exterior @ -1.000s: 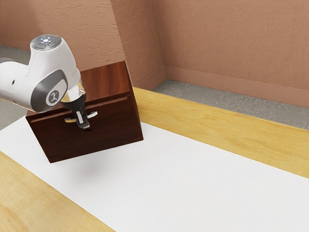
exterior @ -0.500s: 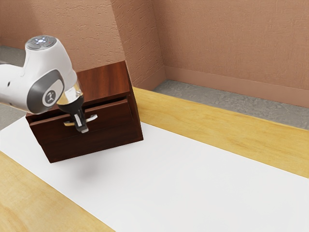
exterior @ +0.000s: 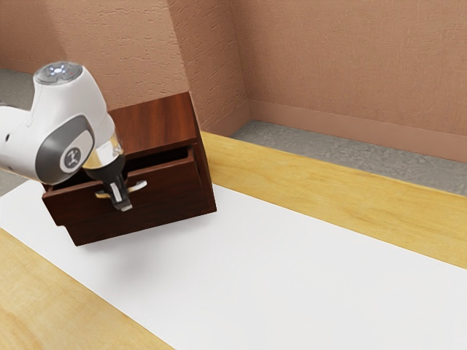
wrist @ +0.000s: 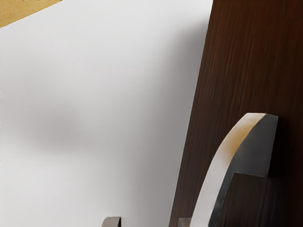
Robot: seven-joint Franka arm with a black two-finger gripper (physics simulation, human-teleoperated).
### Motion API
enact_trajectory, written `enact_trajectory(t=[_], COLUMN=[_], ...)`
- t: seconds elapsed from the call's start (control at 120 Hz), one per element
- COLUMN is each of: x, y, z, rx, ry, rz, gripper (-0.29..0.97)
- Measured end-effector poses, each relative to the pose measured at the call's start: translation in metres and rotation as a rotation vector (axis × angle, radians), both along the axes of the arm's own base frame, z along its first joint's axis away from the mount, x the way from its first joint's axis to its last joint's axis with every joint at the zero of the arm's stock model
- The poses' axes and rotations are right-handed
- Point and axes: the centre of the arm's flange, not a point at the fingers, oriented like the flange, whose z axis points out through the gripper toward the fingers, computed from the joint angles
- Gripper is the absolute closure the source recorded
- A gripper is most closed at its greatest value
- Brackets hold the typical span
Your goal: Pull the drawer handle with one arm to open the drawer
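A dark wooden cabinet [exterior: 157, 127] stands on the white mat at the exterior view's left. Its drawer [exterior: 164, 182] is slid out a little, leaving a dark gap under the cabinet's top. A pale metal handle [exterior: 135, 186] sits on the drawer front. My black gripper [exterior: 119, 195] reaches down onto that handle and is shut on it. In the wrist view the curved metal handle [wrist: 236, 161] arcs off the dark drawer front [wrist: 255, 61], right under my hand.
A white mat [exterior: 277, 270] covers the middle of the light wooden table [exterior: 343, 193]. Brick-coloured walls [exterior: 350, 58] rise behind, with a grey floor strip [exterior: 350, 153] past the table's far edge. My white arm [exterior: 51, 138] covers the cabinet's left part.
The drawer has slid out of the cabinet toward the front, and a dark gap has opened above it. My hand moved with the handle, down and to the exterior view's left.
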Motion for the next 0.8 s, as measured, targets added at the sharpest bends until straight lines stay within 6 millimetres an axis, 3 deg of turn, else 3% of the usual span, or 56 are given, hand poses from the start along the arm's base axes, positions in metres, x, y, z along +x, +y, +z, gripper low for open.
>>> enact_trajectory(t=[0.8], x=[-0.038], y=[-0.032], z=[0.003], rx=[0.007], ry=[-0.011], rz=[0.019], gripper=[0.59])
